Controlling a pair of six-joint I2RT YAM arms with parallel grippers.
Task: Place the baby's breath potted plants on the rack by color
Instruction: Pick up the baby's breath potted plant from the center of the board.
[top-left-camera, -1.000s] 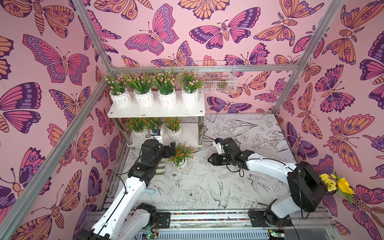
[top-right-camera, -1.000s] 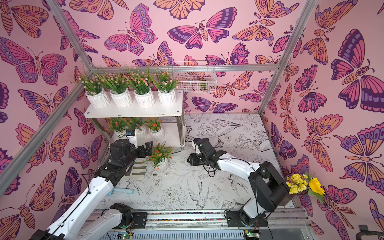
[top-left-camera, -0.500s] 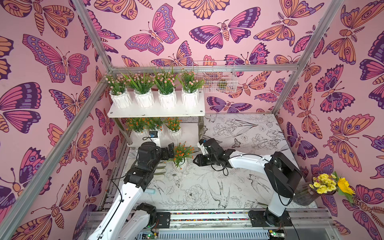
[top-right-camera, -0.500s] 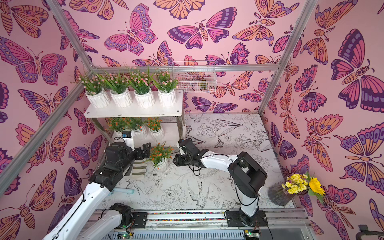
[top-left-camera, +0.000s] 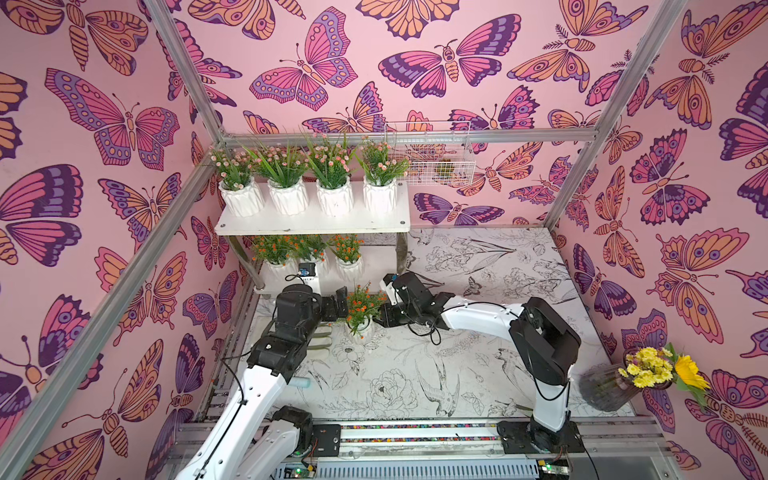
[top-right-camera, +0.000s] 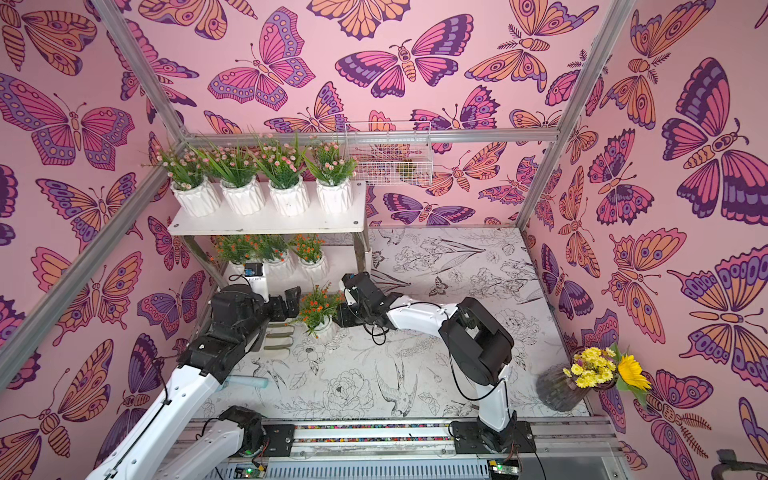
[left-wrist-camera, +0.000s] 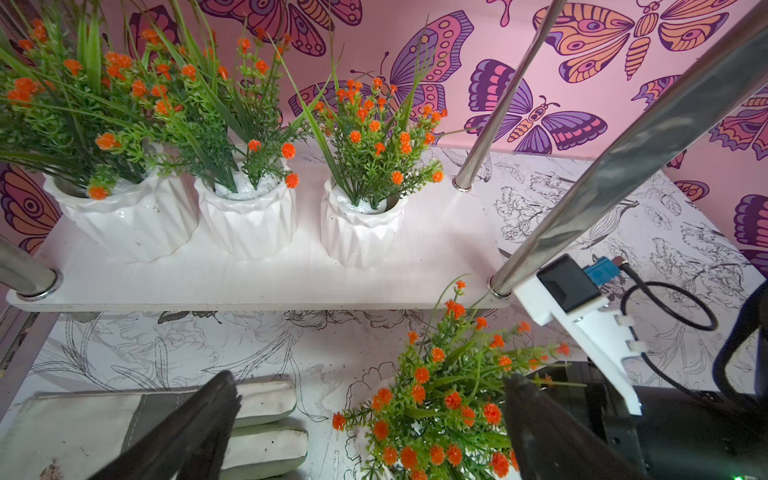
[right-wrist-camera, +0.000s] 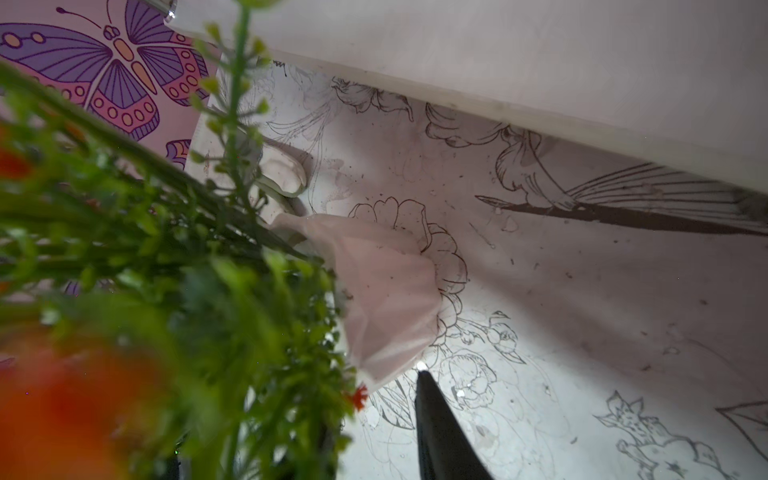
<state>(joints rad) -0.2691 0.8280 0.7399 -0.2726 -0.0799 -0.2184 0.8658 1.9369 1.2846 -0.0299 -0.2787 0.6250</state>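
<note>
Left gripper: gapes wide, just beside the loose orange plant. Right gripper: nosed into that plant's foliage from the opposite side, 1 finger near the white pot; gripping or not, cannot tell. Plant: stands on the table, just before the rack. Rack: carries 4 pink plants on top, 3 orange plants below.

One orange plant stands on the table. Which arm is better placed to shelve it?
Probably right: the right gripper is low beside the pot of the orange plant, and the rack has its free place at the end nearer that arm. The left gripper is open, on the other side.
</note>
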